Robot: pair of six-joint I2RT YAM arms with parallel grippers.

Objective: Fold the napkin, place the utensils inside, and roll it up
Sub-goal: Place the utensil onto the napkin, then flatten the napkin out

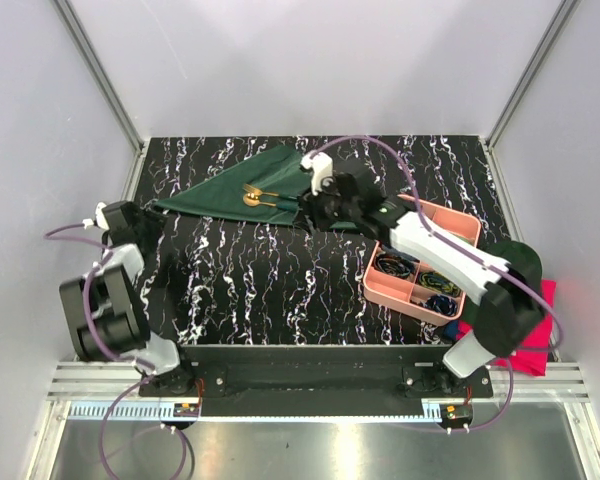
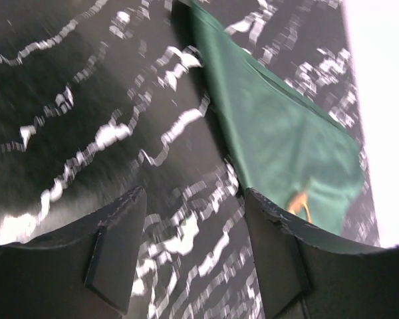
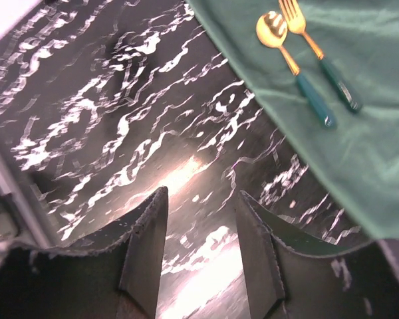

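Note:
The dark green napkin lies folded into a triangle at the back of the marbled black table. Two utensils, a gold spoon and a gold fork with dark green handles, lie side by side on it. My right gripper is open and empty, just right of the utensils at the napkin's near edge; in the right wrist view it hangs over bare table beside the napkin. My left gripper is open and empty near the napkin's left tip. In the left wrist view it is over bare table, the napkin ahead.
A pink compartment tray with dark tangled items stands at the right, under my right arm. A bright pink-red cloth lies at the right front corner. White walls and metal posts enclose the table.

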